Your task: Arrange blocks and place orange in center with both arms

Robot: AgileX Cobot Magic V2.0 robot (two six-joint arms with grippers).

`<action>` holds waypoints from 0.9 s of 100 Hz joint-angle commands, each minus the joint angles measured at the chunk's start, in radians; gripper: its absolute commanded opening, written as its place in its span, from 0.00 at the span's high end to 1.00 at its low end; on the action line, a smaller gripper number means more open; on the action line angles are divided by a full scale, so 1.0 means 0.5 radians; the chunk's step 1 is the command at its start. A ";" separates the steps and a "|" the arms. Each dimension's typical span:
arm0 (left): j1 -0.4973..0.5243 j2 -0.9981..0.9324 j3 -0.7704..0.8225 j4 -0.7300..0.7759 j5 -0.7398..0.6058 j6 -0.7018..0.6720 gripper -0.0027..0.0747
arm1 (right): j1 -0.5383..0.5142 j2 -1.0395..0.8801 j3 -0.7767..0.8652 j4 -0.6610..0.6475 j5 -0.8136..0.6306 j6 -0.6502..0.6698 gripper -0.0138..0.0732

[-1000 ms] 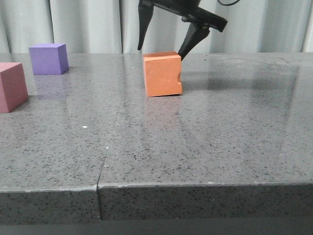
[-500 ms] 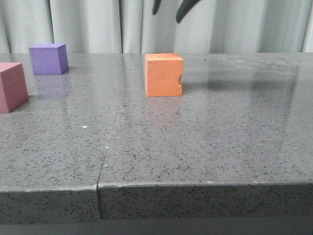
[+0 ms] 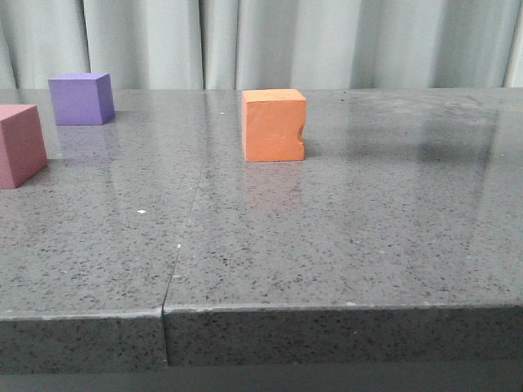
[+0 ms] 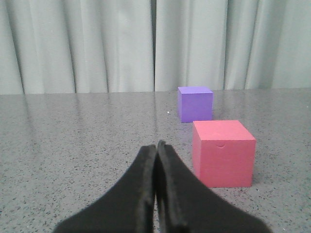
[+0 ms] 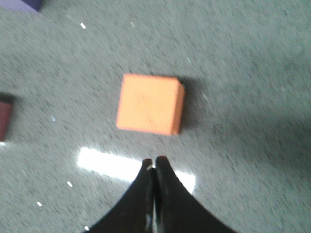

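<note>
Looking forward, we see the orange cube (image 3: 274,125) standing alone mid-surface (image 3: 343,237), notch on its right edge, with the purple cube (image 3: 80,98) and pink cube (image 3: 20,144) well apart at the left; neither pincer shows. From the left wrist, our left pincer (image 4: 156,145) is pressed together, empty, near the pink cube. From the right wrist, our right pincer (image 5: 154,160) is closed above the surface, the orange cube just beyond its tips, untouched.

I see notched cube (image 3: 274,125) mid table (image 3: 327,245); other 2 cubes (image 3: 80,98) (image 3: 20,144) far left, one behind the other.
</note>
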 commanded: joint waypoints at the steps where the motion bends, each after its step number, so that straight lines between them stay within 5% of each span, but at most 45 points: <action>1: -0.014 -0.058 0.081 -0.018 -0.159 -0.004 0.99 | 0.003 -0.228 0.152 -0.054 0.111 -0.023 0.92; 68: -0.014 -0.058 0.081 -0.023 -0.274 -0.004 0.99 | 0.003 -1.396 1.673 -0.271 -0.874 -0.023 0.92; 90: -0.014 -0.058 0.044 -0.264 -0.322 -0.018 0.99 | 0.003 -1.792 2.086 -0.405 -1.159 -0.023 0.92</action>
